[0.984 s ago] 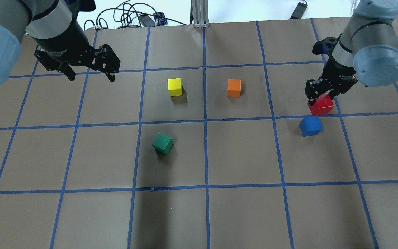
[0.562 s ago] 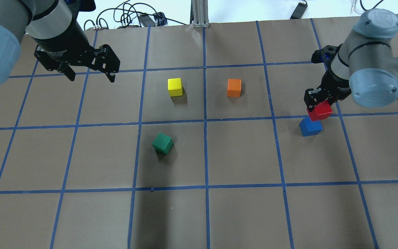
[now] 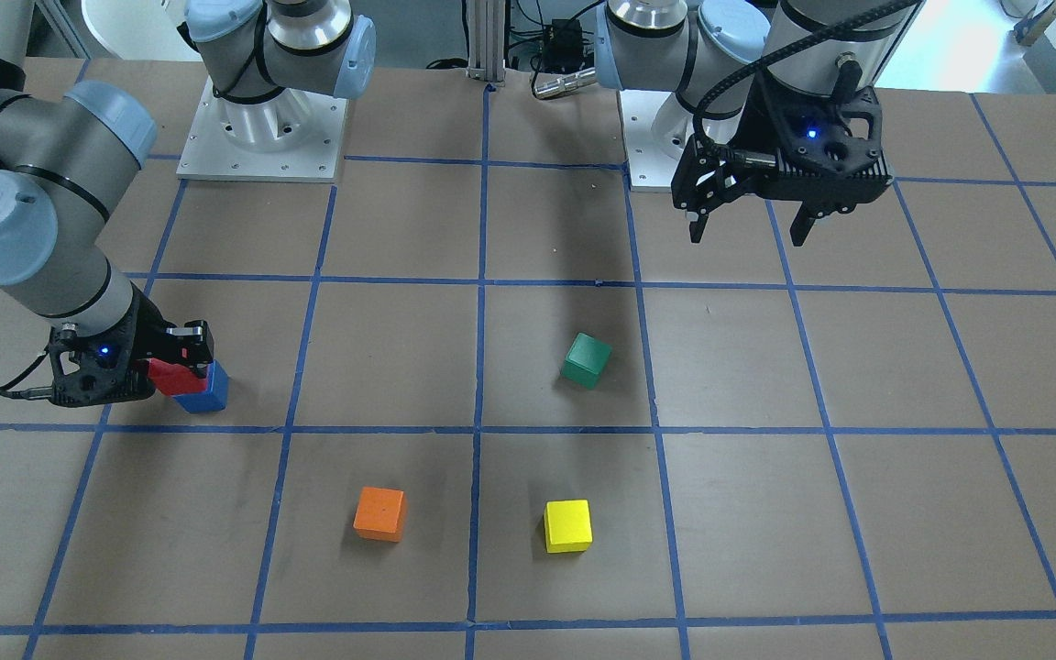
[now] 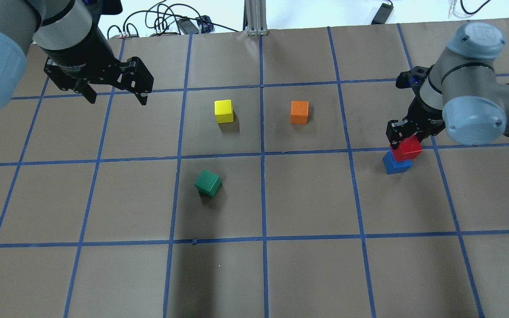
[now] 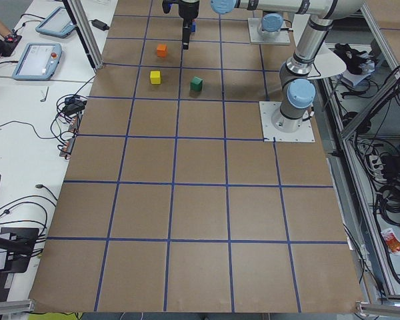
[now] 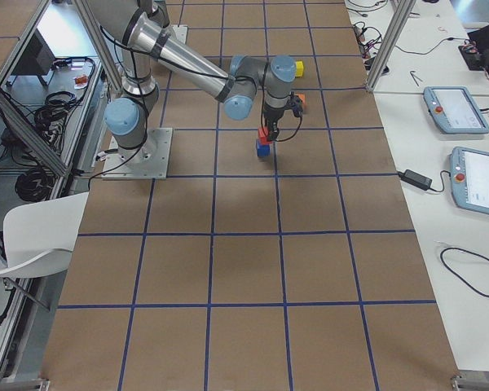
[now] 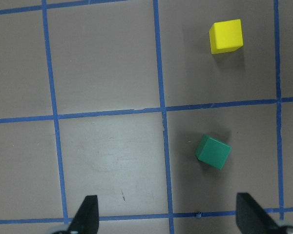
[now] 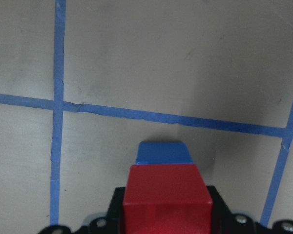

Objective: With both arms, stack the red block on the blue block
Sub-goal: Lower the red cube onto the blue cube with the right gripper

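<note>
Table [image 4: 307, 198]: taped grid.
Red block [image 4: 409, 148]: clenched in right gripper [image 4: 405, 141] — now over blue block [image 4: 396, 166] (previously beside it).

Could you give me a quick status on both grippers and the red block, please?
Right gripper shut on red block, held over blue block, slightly offset. Left gripper open, empty, far off. Orange cube nearest, well apart.

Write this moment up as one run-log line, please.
step: stacking | right hand: shut on red block, right over blue block, not yet released | left hand: open, empty, hovering across the table
</note>
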You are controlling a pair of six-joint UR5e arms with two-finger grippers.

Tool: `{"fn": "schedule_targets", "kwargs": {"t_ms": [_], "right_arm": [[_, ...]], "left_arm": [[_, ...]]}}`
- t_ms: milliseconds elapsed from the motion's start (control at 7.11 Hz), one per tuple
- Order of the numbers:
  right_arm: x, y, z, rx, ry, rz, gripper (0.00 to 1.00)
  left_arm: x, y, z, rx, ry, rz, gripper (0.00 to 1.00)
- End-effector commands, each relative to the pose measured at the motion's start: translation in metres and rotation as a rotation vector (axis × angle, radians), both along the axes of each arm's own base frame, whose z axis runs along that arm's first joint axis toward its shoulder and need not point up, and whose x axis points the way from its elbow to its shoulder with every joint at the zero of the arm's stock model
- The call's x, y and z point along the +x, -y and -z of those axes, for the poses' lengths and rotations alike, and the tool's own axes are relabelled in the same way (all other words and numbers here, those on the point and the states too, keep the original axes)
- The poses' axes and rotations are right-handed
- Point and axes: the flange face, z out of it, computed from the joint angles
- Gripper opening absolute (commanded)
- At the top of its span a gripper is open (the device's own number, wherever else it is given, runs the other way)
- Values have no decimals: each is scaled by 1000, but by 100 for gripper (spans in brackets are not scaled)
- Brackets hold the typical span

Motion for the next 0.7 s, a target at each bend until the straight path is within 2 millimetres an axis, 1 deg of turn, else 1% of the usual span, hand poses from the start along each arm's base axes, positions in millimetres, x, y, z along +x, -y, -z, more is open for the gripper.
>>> {"fn": "schedule_targets", "kwargs": {"t_ms": [0,281,562], "right_arm": [[-1,0,1,3,-2,14,0],[2,-8,12,23,1,19,0],[1,-8,13,22,2,20,0]], "left_arm": [[0,0,1,2,1,0,100],[0,0,1,2,1,0,100],[0,-1,0,0,-1,0,100]]}}
